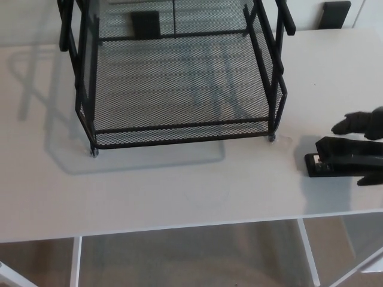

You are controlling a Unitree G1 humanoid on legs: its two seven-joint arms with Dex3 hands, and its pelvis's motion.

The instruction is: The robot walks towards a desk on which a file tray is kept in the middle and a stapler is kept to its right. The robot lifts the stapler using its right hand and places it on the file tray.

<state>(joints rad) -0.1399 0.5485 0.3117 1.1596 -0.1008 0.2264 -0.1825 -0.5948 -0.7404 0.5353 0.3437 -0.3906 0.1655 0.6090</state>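
Nearest, the desk (179, 197), white top. Stapler (347, 158) lies flat on it at the far right, nose toward the tray, apart from its corner, so I can come at it from the side. Right hand (366, 123) enters from the right edge, low over the desk, fingers spread wide. One sits past the stapler's far side with a gap between; another is at its near side, about touching. Not closed, nothing lifted. Left hand out of sight. Beyond, tray (179, 127) mid-desk, low front rim facing me. That looks the easy way in, I judge.
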